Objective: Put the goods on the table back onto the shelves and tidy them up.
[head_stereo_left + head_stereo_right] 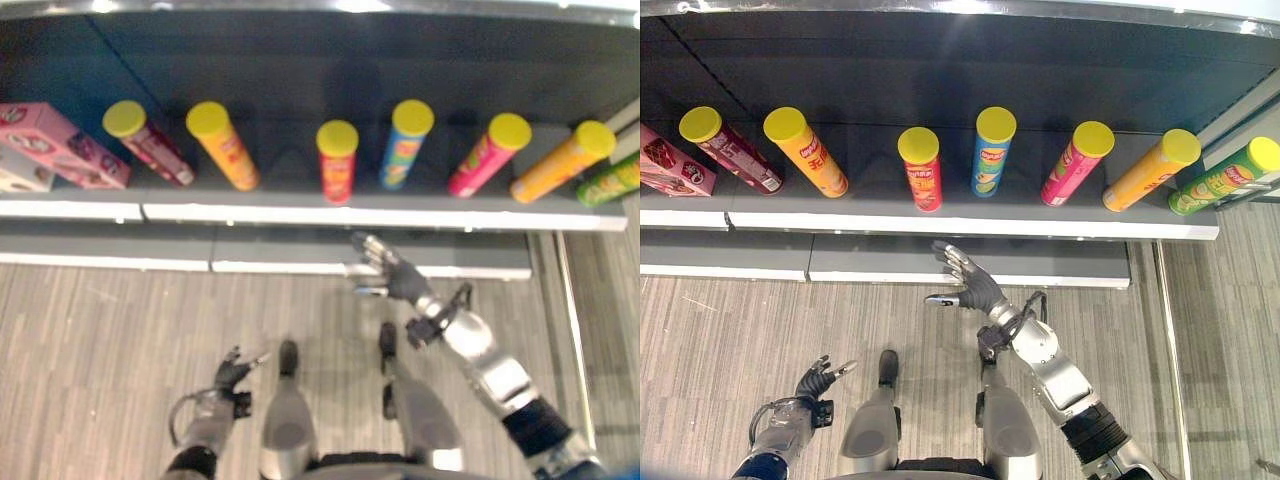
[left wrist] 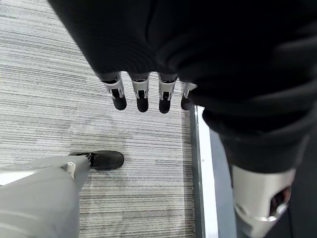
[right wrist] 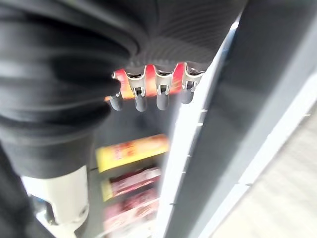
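Seven cans [image 1: 921, 166] stand in a row on the shelf [image 1: 970, 224]; right hand [image 1: 973, 283] spread and empty, left hand [image 1: 816, 381] relaxed, holding nothing.

Two silver-grey arms with rounded metal shells and black bands near the elbows. Each wrist and hand back sits under a dark ribbed cover. The right hand [image 1: 975, 287] and left hand [image 1: 818, 381] have silver fingers [image 2: 141, 94] with dark tips, joined by small pins at the knuckles.
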You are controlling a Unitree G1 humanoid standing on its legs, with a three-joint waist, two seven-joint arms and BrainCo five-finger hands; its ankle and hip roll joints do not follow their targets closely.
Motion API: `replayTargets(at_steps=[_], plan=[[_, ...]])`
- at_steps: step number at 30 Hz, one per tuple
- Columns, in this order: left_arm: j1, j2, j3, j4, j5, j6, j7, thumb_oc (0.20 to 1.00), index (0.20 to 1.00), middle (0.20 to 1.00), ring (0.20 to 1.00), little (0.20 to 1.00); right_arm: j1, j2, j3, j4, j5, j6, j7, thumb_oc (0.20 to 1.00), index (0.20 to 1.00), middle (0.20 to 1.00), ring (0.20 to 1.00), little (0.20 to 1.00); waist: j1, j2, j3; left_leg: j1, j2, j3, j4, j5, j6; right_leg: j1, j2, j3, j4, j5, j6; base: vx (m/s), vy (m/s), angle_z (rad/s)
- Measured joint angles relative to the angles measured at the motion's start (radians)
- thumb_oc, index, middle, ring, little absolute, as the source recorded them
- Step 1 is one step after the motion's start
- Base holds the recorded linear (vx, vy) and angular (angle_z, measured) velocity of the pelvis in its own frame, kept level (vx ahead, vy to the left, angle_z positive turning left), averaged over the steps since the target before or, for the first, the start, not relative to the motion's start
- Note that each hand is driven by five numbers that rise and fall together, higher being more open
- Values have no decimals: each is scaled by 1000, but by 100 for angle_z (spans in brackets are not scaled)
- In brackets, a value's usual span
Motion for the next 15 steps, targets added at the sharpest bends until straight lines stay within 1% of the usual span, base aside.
replayTargets(at_steps=[6, 7, 11, 15], plan=[[0, 0, 1, 34, 0, 0, 0, 1000, 1000, 1000, 1000, 1000, -26, 5, -3, 84, -81, 10, -27, 1000, 1000, 1000, 1000, 1000, 0, 0, 1, -42, 0, 1, 0, 1, 0, -42, 0, 0, 0, 11, -1, -6, 2, 0], [0, -1, 0, 38, 0, 0, 0, 1000, 1000, 1000, 1000, 1000, -41, 14, -8, 109, -89, 12, -39, 1000, 1000, 1000, 1000, 1000, -2, 1, 1, -45, 0, 3, 0, 1, 1, -47, 0, 1, 0, 20, 5, 0, 0, 0], [-1, 0, 2, 36, 0, -2, 0, 1000, 1000, 1000, 1000, 1000, -120, 28, -36, 182, -129, 16, -78, 1000, 1000, 1000, 1000, 1000, -1, 5, 3, -65, -1, 3, 0, 1, 0, -65, -2, 0, 0, 24, 6, -4, 13, 1], [-2, -1, 2, 39, 0, -3, 1, 1000, 1000, 1000, 1000, 1000, -194, 27, -62, 217, -169, 16, -117, 1000, 1000, 1000, 1000, 1000, 2, 27, 15, -75, -1, -1, 0, 0, 0, -71, -3, -1, 1, 23, 6, 0, 8, 3]])
